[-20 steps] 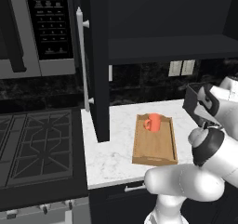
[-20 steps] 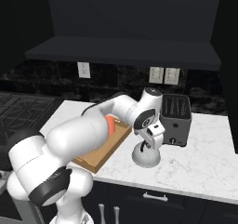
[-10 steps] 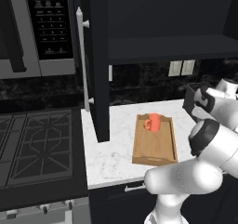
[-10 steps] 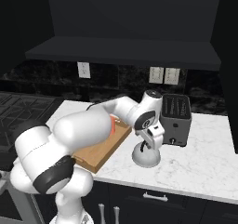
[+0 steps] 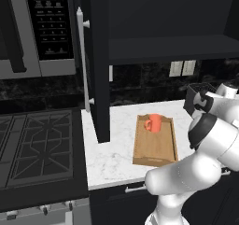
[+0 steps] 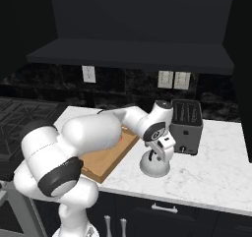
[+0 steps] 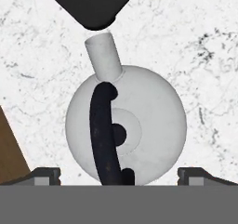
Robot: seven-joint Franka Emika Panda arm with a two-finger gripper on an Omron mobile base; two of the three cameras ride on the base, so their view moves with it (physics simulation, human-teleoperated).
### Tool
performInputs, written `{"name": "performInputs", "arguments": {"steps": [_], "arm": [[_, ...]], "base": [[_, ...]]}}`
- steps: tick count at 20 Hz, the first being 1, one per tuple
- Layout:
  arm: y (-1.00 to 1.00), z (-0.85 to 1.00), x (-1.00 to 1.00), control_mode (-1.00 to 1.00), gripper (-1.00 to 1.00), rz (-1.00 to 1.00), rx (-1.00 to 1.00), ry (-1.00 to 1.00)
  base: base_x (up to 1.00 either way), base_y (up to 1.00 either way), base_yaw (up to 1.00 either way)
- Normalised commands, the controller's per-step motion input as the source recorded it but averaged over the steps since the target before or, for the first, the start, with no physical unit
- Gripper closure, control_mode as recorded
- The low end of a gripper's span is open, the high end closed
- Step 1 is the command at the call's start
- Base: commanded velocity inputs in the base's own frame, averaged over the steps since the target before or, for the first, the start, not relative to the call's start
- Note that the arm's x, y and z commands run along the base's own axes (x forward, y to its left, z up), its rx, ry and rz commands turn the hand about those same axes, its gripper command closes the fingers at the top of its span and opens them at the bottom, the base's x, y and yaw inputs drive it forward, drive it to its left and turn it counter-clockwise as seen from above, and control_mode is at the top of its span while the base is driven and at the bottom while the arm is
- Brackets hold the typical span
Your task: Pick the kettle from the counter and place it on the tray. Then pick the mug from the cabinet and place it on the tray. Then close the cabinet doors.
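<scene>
One cabinet (image 5: 163,32) is seen, dark and open, with one shelf (image 6: 133,54) running across it; one of the cabinet doors (image 5: 95,60) stands swung out over the left end of the surface, and one long silver bar handle (image 5: 84,63) is mounted on it. One white marble-look surface (image 6: 211,172) with grey veining is spread below. One black gas stovetop (image 5: 37,149) is set to the left of the surface, and one microwave (image 5: 42,28) is hung above the stovetop; small markings are seen on its control panel but are too fine to be read. One wooden tray (image 5: 155,141) is laid on the surface, with raised rim. One dark toaster (image 6: 186,126) is stood near the back wall, just beside the kettle. Three wall outlets (image 6: 88,74) are counted on the dark backsplash in the right base view. One grey dome-shaped kettle (image 7: 126,130) is stood on the surface between the tray and the toaster, its black arched handle (image 7: 103,130) on top and its spout (image 7: 104,56) pointed toward the toaster. One orange-red mug (image 5: 153,122) is stood upright at the far end of the tray. The claw (image 7: 119,174) is held directly above the kettle with its fingers spread fully wide, one on either side of the dome, and nothing is grasped. No brand or label can be read anywhere.
</scene>
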Motion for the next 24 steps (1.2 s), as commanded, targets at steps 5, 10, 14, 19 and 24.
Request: {"name": "performInputs", "arguments": {"steps": [5,10,14,19,24], "arm": [[-0.01,-0.14,0.00,-1.00,-1.00,0.00,0.00,0.00],[0.00,-0.15,0.00,-1.00,1.00,0.00,0.00,0.01],[-0.02,-0.04,0.00,-1.00,1.00,0.00,0.01,0.00],[0.00,0.00,-0.01,-1.00,1.00,0.00,0.00,0.00],[0.14,0.08,-0.23,-1.00,1.00,-0.01,0.00,-0.03]], "base": [[0.00,0.00,0.00],[0.00,0.00,0.00],[0.00,0.00,0.00],[0.00,0.00,0.00],[0.00,0.00,0.00]]}}
